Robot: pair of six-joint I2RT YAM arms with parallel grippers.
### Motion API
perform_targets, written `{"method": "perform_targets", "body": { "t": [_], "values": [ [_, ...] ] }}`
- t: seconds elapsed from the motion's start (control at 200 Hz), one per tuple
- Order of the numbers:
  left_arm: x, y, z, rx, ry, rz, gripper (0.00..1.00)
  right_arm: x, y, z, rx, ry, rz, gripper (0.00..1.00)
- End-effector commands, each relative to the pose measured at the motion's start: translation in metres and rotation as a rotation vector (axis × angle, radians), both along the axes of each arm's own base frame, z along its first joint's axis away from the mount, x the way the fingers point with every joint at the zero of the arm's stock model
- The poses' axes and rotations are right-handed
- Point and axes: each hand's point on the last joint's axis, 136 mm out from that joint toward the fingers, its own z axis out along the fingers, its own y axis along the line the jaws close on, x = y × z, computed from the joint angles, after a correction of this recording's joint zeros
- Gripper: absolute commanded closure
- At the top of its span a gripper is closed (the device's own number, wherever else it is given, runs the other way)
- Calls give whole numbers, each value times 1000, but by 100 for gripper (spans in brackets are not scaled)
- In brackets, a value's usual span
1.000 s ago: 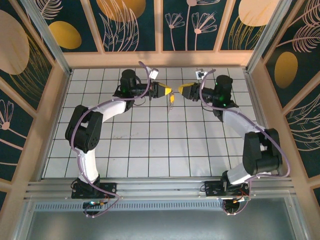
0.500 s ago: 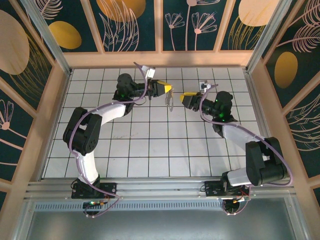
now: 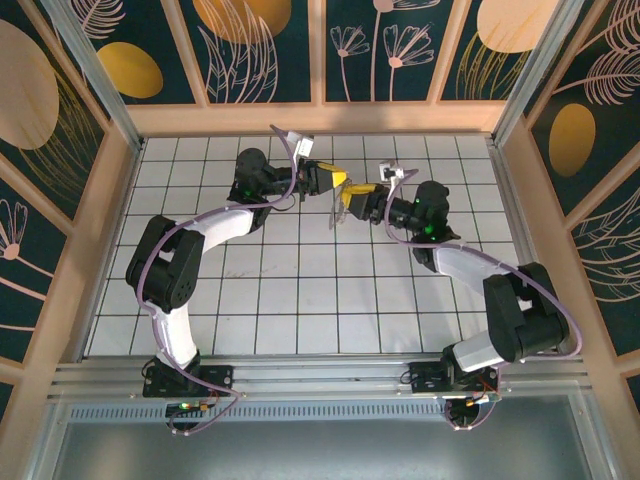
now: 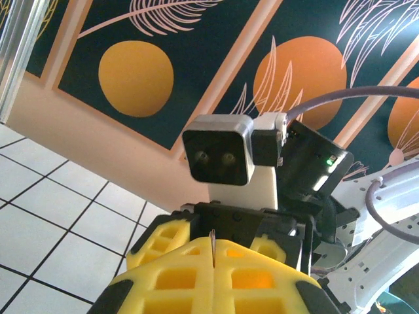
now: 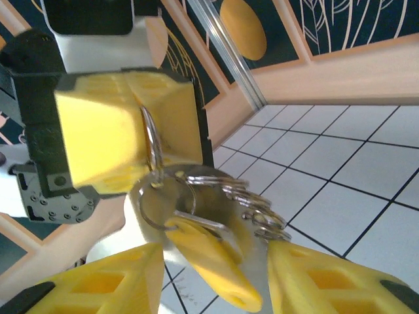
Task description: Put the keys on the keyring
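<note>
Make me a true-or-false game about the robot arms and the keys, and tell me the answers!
1. The left fingers are shut on the keyring. True.
2. The yellow key lies flat on the table. False: it hangs in the air under the keyring.
3. The right fingers are open, one on each side of the yellow key. True.
4. The two arms' fingers are far apart, at opposite table edges. False: they are close together above the far middle of the table.
</note>
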Motion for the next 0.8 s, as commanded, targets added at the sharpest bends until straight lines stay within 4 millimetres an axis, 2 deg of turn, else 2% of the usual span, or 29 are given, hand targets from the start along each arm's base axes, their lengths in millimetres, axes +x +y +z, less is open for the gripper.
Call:
{"method": "perform_targets", "body": {
  "t": [0.0,0.195,0.496,0.611,0.796],
  "values": [
    [-12,3,28,-43,-76,-13,100,-2,7,13,11,-69,33,57],
    [-13,3,28,-45,-78,-15,100,-3,10,13,13,-69,40,68],
    [-16,2,31,-52,-81,-24,100,1,16,17,17,-72,35,68],
    [-17,0,32,-56,-85,-27,100,2,23,19,23,-70,54,81],
    [-17,0,34,-60,-89,-26,100,2,32,16,15,-63,78,82]
  ]
}}
